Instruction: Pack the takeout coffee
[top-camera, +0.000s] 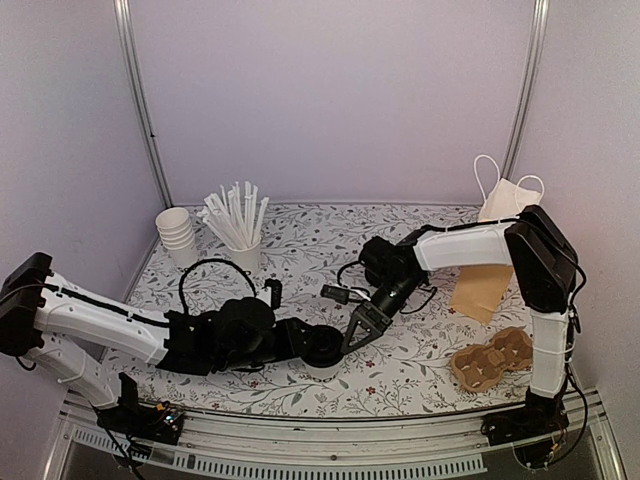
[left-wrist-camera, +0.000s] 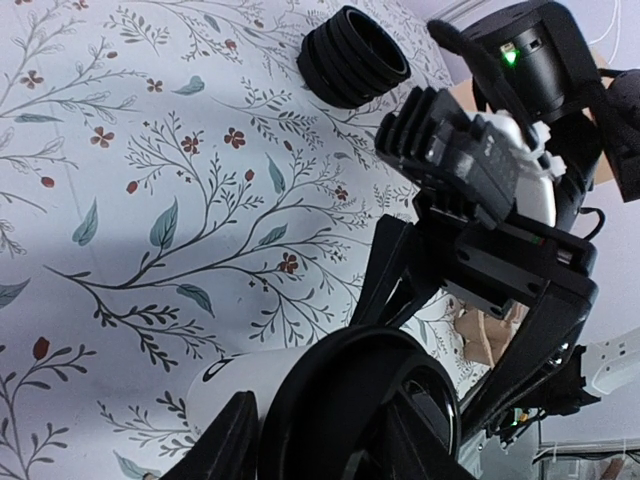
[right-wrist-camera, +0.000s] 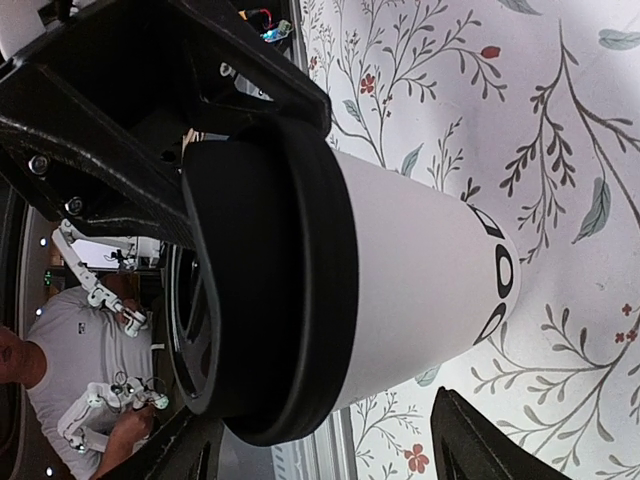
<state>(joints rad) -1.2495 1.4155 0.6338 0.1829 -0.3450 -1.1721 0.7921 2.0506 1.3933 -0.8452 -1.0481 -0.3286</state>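
1. Our left arm (top-camera: 100, 320) lies low across the table (top-camera: 300, 225) from 9 o'clock. The left gripper (top-camera: 312, 345) is clamped on the takeout coffee (right-wrist-camera: 410, 290) at its black lid (right-wrist-camera: 270, 280).
2. Our right arm (top-camera: 470, 245) comes in from 3 o'clock with its elbow high. The right gripper (top-camera: 352, 340) slants down at the cup from its 2 o'clock side, fingers spread wide. We cannot tell whether they touch it.
3. The coffee stands upright near 6 o'clock on the floral-patterned table, with pale lilac walls (top-camera: 330, 100) behind.
4. At 10 o'clock sits a stack of white cups (top-camera: 178, 235), and beside it a white cup (top-camera: 245, 255) holds white straws (top-camera: 235, 212).
5. A stack of black lids (left-wrist-camera: 352, 58) rests near the centre.
6. A paper bag (top-camera: 480, 285) is at 3 o'clock and a cardboard carrier (top-camera: 490, 360) at 4 o'clock.
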